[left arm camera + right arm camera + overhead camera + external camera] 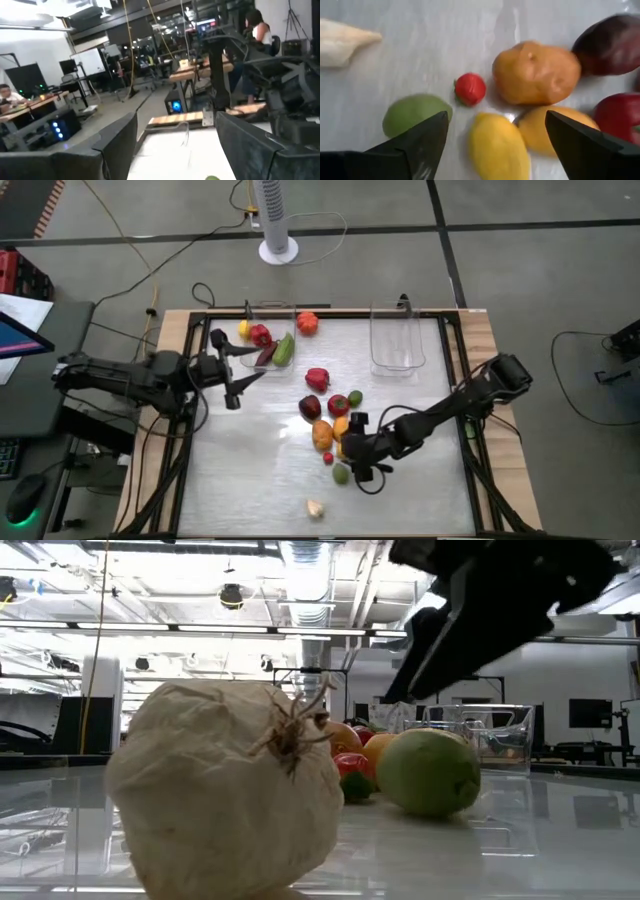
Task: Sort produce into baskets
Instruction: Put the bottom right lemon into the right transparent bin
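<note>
Baskets: left basket [262, 330] with several produce pieces, right basket [397, 340] bare; both hands spread.

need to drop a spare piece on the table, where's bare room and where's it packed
Free: the table's near-left stretch beside the pale garlic, and the strip below the empty right basket. Crowded: the middle cluster under the open right gripper, and around the left basket.
</note>
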`<action>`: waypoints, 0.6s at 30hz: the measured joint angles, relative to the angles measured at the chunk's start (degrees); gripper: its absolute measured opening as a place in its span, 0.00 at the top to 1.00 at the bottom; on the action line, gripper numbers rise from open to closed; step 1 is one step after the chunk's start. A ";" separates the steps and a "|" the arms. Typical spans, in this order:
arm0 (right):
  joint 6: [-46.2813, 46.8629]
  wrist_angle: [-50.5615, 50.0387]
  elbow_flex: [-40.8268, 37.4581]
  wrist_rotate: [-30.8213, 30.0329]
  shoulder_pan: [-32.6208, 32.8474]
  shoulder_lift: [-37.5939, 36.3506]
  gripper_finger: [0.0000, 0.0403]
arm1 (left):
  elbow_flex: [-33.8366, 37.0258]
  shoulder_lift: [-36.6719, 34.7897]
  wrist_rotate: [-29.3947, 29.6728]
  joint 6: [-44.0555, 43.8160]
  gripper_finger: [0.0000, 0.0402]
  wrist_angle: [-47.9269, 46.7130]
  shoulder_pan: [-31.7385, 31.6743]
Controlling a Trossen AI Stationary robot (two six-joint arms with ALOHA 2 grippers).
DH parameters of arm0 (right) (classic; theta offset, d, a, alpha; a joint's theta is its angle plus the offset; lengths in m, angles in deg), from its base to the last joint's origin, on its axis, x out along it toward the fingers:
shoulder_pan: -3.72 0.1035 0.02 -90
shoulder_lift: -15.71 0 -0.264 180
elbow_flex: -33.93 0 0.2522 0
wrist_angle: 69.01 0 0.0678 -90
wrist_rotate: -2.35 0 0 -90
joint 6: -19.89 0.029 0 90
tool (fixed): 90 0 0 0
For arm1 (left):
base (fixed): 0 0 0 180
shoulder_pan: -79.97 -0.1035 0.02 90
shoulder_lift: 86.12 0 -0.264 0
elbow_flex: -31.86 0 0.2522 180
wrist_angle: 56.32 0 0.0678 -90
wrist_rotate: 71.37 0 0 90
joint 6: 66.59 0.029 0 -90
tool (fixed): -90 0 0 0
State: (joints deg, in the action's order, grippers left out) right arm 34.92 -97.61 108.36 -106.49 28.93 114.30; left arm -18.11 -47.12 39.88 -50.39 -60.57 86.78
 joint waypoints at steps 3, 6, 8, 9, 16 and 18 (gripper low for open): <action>1.16 -1.08 0.02 1.44 -0.90 0.82 0.15 | 0.02 -2.19 0.21 -0.06 0.36 -2.07 0.00; 1.66 -3.24 0.02 1.39 -1.44 1.35 0.18 | 0.00 -4.11 0.44 -0.40 0.36 -3.59 0.00; 1.64 -3.12 0.06 0.52 -1.43 2.22 0.19 | 0.00 -5.12 0.44 -0.95 0.36 -4.14 0.00; 1.60 -3.22 0.11 0.50 -1.41 2.70 0.19 | 0.00 -5.54 0.42 -1.31 0.36 -4.62 0.00; 1.67 -4.20 0.00 0.99 -1.19 7.64 0.22 | 0.00 -6.29 0.01 -4.95 0.36 -6.11 -0.01; 1.65 -4.23 0.07 0.70 -1.22 7.94 0.23 | 0.00 -6.27 0.00 -4.87 0.36 -6.13 0.00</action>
State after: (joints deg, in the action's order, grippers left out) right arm 36.57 -101.85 108.42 -105.79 27.71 122.24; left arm -18.11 -53.38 39.88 -55.26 -66.71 86.77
